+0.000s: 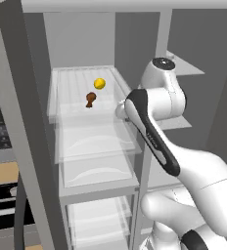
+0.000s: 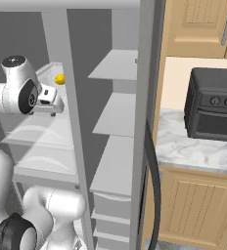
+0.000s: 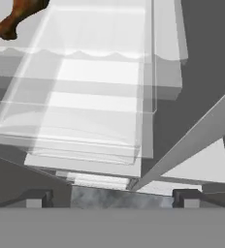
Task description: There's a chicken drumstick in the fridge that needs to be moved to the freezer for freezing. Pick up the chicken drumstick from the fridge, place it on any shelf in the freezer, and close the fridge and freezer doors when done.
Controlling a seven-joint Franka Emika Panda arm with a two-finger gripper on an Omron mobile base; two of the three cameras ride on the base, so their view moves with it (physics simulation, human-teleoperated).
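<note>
Brown drumstick (image 1: 90,99) on glass shelf (image 1: 71,85)

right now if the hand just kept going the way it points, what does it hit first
Probably the clear shelves of the fridge, below the drumstick's level. The open hand looks down across their fronts; the chicken drumstick sits off to the upper left of its line, so it would likely miss it. Depth is uncertain.

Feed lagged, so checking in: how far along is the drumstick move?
Done: doors open. In hand: the open gripper is empty, in front of the fridge shelves; the drumstick lies on the top shelf beside a yellow fruit. Left: grasp, freezer placement, closing doors.
</note>
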